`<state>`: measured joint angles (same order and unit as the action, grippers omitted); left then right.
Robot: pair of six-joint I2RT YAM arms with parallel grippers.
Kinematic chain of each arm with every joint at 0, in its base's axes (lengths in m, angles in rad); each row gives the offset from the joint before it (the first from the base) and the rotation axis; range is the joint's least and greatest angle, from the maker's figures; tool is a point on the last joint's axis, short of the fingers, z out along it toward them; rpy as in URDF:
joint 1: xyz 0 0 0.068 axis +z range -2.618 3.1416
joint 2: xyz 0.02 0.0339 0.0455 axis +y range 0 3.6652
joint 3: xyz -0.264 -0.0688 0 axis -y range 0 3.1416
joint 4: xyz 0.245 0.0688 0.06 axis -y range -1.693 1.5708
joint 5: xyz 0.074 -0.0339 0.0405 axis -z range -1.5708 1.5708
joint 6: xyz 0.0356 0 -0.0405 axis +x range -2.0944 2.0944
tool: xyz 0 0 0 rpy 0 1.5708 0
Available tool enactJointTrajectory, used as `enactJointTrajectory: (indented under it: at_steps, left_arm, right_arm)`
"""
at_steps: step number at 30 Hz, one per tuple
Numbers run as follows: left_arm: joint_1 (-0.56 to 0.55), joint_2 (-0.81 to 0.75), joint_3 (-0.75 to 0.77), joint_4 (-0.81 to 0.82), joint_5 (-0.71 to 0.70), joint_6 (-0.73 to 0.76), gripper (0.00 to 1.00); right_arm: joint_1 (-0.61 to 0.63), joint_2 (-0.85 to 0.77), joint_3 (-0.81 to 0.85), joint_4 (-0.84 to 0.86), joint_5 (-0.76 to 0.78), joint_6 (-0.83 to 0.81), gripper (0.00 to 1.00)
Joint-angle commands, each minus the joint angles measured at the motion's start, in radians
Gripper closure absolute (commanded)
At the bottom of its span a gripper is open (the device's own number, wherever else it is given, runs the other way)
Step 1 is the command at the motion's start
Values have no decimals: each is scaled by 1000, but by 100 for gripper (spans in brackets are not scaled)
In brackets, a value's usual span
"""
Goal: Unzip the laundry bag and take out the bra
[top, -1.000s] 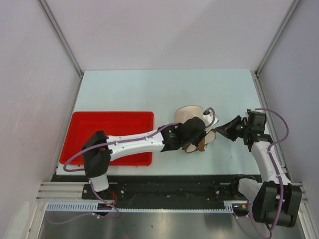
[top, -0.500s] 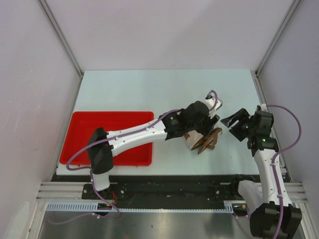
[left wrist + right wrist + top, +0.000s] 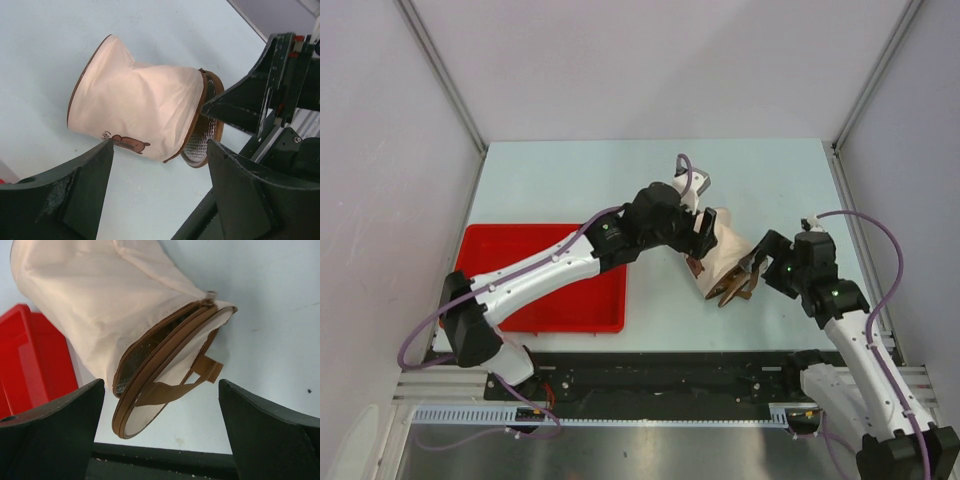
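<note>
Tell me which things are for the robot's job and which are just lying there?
For the job: bag, left gripper, right gripper. The bra is not in sight.
Just lying about: tray, table.

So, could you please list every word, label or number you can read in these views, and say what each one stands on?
Cream-white drum-shaped laundry bag with a brown rim: a short line of dark script beside a small brown cartoon print, too small to read.
Flat red plastic tray: no text visible.
Pale table top: no text visible.
</note>
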<state>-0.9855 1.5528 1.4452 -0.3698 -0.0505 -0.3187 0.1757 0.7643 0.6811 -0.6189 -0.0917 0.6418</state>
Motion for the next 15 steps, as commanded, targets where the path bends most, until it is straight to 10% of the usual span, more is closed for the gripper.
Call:
enactJointTrajectory:
  at_steps: [1,5,15]
  left_arm:
    - [-2,-5,-32,-15,-15,-32,21]
    - [-2,12,-49,-14,-11,-46,22]
    - [-77,21,-118,-27,-18,4,31]
  right_arm:
    - [131,-13,34,-19,168,74,0]
    - [257,58,21,1,298,105,7]
    - [271,18,17,35,253,66,100]
